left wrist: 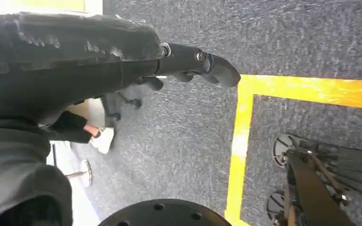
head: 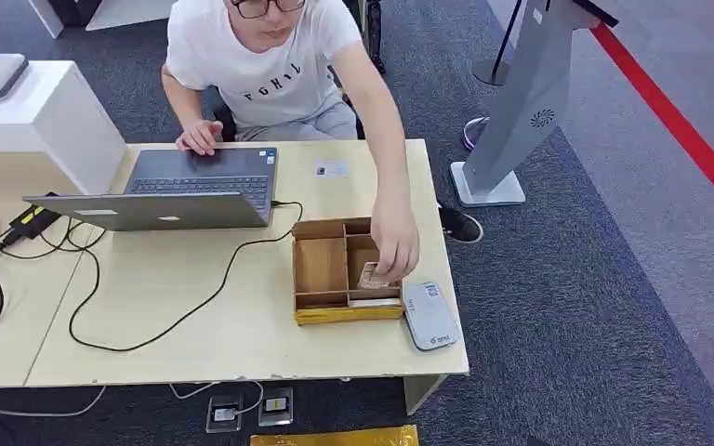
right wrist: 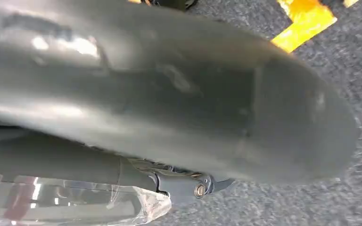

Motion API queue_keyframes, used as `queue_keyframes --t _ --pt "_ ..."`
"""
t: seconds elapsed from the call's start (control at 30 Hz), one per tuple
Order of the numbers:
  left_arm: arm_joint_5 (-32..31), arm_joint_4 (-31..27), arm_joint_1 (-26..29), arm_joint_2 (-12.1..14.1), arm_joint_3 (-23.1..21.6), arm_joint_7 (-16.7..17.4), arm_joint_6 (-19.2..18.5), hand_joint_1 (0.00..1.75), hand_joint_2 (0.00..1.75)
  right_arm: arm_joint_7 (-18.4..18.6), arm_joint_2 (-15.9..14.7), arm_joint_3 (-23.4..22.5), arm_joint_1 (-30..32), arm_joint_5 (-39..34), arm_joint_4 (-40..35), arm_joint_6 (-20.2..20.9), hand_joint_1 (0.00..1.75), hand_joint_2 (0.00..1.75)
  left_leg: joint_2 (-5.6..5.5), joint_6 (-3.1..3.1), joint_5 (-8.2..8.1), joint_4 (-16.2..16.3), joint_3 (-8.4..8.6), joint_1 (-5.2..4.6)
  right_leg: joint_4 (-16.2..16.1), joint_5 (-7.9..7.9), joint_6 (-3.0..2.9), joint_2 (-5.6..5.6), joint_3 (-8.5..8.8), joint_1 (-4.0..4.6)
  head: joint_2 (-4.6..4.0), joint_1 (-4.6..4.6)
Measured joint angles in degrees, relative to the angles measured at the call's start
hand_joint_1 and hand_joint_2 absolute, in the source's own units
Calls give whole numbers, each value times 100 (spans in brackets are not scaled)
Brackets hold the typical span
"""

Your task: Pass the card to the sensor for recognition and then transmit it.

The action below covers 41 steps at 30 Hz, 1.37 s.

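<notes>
While a person's hand [head: 395, 243] holds a card [head: 370, 276] over the cardboard box [head: 321, 269], a grey sensor [head: 429, 315] lies just beside. Left hand [left wrist: 122, 61] holds nothing, fingers apart. For the right hand [right wrist: 169, 94] I cannot tell.

A person's hand [head: 394, 243] and forearm reach over the divided box [head: 321, 269], blocking its right compartments w/ the card [head: 372, 276]. Sensor [head: 429, 315] just right of that hand lies uncovered. Laptop [head: 177, 190] & cables crowd the desk [head: 242, 330] to its left.

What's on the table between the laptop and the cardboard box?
Head view: just a black cable looping over bare table between the laptop and the cardboard box.
</notes>
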Motion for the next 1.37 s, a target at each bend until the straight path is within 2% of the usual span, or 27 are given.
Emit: queue_keyframes --t 0.2,0.53,1.1,1.37 --pt "-17 0 -1 4 0 -44 -15 0 0 -113 63 -2 -18 -46 146 70 0 0 0 0 0 1 0 -4 0 1 1 0 -1 -4 0 0" --pt "53 -2 -5 57 0 247 13 0 0 315 210 9 -52 28 295 26 0 0 0 0 0 0 0 -3 0 1 1 0 -1 -2 0 0" --pt "52 -2 -12 138 0 273 68 0 0 252 413 11 -60 0 330 70 0 0 1 0 0 0 1 -3 0 1 1 0 -1 -3 0 0" --pt "94 -2 -12 142 2 146 127 0 0 58 426 11 -61 -76 330 207 0 0 1 0 0 0 0 -3 0 1 1 0 -1 -3 0 0"
